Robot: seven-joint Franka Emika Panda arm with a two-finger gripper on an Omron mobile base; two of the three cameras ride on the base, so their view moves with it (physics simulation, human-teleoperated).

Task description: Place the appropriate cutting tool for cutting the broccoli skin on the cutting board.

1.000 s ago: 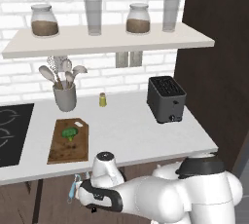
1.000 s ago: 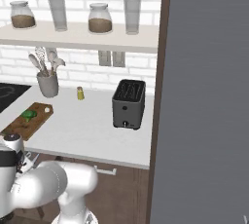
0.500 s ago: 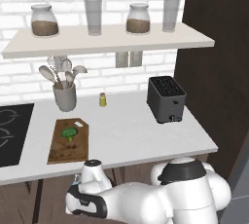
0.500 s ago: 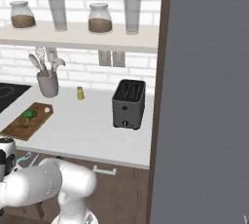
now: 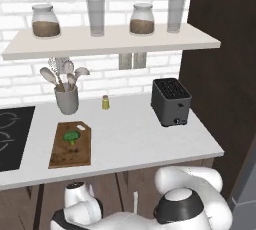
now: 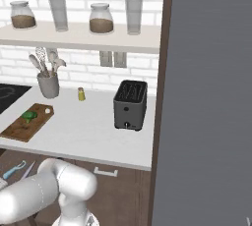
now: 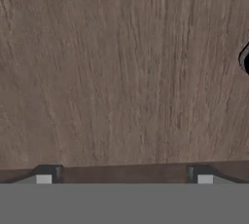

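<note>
Pincer (image 7: pixel 124 177) spread wide, empty, over brown wood. The knife (image 6: pixel 28 169) seems to lie low by the peeler (image 6: pixel 13 170) — well below the board (image 5: pixel 70 146). It's probably light and stiff with a slick blade, so grip across the handle.

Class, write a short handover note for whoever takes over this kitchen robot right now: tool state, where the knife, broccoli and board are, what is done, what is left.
Tool: open, holding nothing, facing a brown wood-grain surface.
Cutting board: on the counter, with the broccoli lying on it.
Knife: the slim grey blade beside the blue peeler, below the counter edge, looks like it; handle not clear.
Done: nothing yet; knife not picked up.
Left: grasp the knife, not the peeler, and lay it on the board.
</note>
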